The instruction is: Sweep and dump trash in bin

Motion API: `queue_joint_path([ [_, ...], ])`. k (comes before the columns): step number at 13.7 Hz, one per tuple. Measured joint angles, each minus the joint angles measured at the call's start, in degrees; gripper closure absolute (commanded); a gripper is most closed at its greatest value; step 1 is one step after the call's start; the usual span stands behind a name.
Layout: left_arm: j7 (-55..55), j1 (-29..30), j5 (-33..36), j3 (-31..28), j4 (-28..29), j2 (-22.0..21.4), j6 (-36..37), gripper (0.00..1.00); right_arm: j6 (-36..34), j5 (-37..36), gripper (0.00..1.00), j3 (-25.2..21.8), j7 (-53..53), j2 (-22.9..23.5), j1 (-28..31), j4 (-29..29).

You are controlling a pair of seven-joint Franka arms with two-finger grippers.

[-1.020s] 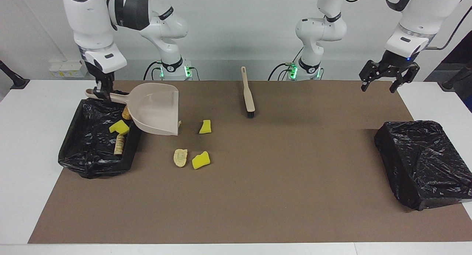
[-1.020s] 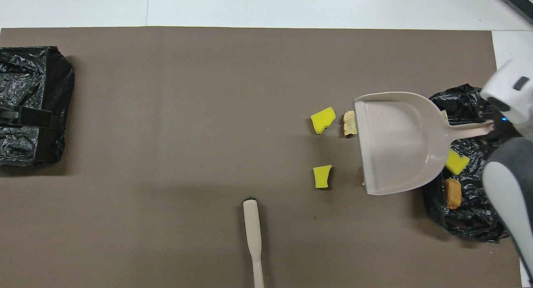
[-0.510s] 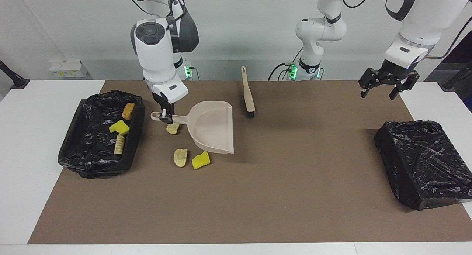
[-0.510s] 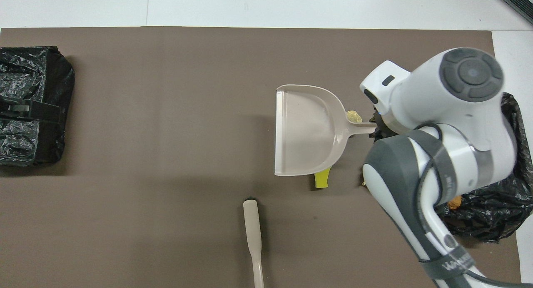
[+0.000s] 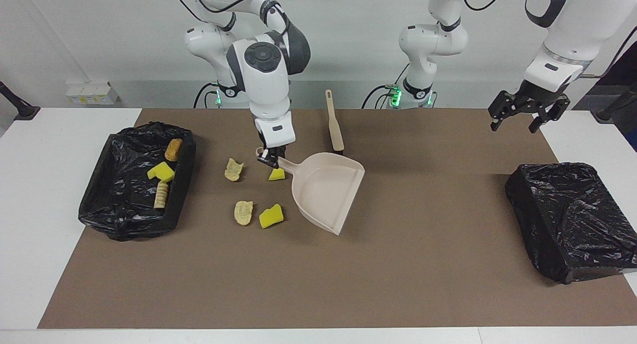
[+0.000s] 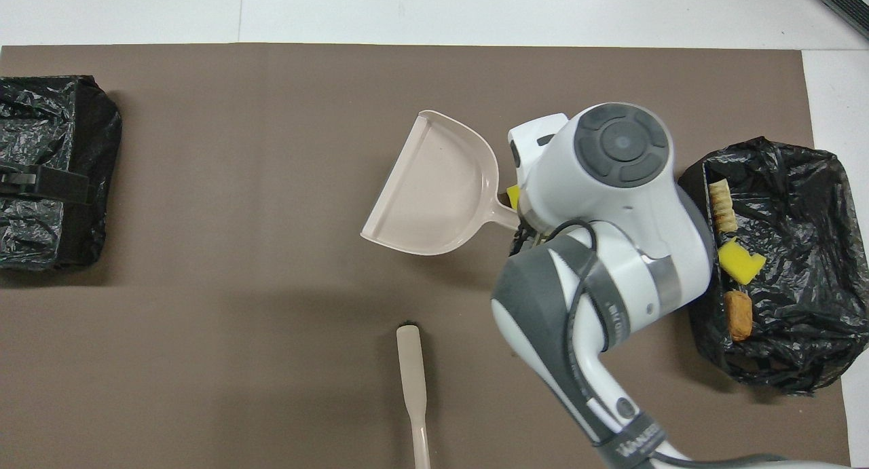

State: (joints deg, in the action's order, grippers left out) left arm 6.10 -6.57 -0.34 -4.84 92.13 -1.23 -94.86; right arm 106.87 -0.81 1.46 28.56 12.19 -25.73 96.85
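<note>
Dustpan (image 5: 326,197) handle in right fingers (image 5: 269,159); left fingers (image 5: 527,116) spread.

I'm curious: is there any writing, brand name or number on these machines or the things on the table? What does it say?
Dark band on the right arm, overhead view: pale lettering, only partly readable.
Wall boxes with yellow stickers, facing view: too small to read.
Dustpan and brush: no writing visible.
Nothing else shows any text.
</note>
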Motion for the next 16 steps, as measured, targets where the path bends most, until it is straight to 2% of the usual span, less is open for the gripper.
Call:
queue_joint_path([
  [5, 0.0, 0.3, 0.0, 0.0, 0.0, -0.1, 0.1, 0.00, 0.4, 5.1, 1.00, 0.0, -35.1, 2.4, -7.3, -0.5],
  [8, 0.0, 0.3, 0.0, 0.1, 0.0, -0.1, 0.2, 0.00, 2.7, 5.7, 1.00, 0.0, -52.7, 6.0, -11.7, -1.6],
  [11, 0.0, 0.3, 0.0, 0.4, 0.0, -0.1, 0.3, 0.00, 6.9, 6.8, 1.00, 0.0, -59.8, 9.5, -13.5, -2.0],
  [16, 0.0, 0.4, 0.0, 0.1, 0.0, -0.1, 0.3, 0.00, 8.7, 8.7, 1.00, -0.4, -61.4, 10.2, -12.9, -2.4],
])
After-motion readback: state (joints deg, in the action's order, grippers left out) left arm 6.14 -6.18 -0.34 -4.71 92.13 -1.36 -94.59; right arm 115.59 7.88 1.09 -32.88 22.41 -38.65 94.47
